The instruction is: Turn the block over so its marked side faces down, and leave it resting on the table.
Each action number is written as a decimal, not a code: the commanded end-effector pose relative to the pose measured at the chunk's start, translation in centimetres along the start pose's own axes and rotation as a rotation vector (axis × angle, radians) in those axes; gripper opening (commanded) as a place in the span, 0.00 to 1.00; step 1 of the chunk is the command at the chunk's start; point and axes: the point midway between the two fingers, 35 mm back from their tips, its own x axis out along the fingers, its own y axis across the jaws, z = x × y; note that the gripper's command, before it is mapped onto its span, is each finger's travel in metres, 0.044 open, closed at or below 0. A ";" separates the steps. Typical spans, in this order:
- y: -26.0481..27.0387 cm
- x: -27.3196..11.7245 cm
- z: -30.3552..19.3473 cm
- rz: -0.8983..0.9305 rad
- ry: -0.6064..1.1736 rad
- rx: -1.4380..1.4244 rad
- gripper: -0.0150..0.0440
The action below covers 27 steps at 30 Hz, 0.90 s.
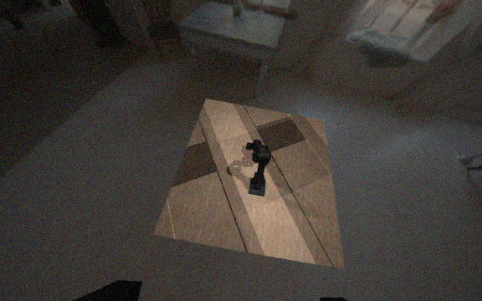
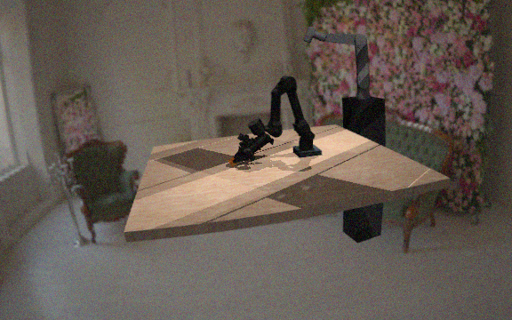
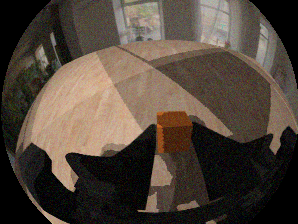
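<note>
The orange block (image 3: 174,138) (image 2: 232,163) is at the table surface, between and just beyond my fingertips. In the wrist view its top and near faces show, with a brighter strip along its left edge. I see no clear mark on these faces, and its underside is hidden. The block cannot be made out in the top view. My gripper (image 3: 173,127) (image 2: 235,162) is slightly open around the block, one finger close on each side, and reaches down at a slant. The wooden table (image 1: 207,209) (image 2: 185,200) (image 3: 75,100) carries arm and block.
The arm's base (image 1: 257,187) (image 2: 308,151) stands on the table, with the arm folded over toward the block. Dark and light patches and thin lines cross the table top. A grey angled stand (image 2: 363,67) on a black post rises behind the table's far edge.
</note>
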 end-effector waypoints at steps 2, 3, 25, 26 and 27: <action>-0.1 0.0 0.0 -0.006 -0.001 -0.005 0.74; -0.1 0.0 0.0 -0.006 -0.001 -0.005 0.79; -0.1 0.0 0.0 -0.006 -0.001 -0.005 1.00; -0.1 0.0 0.0 -0.006 -0.001 -0.005 1.00; -0.1 0.0 0.0 -0.006 -0.001 -0.005 1.00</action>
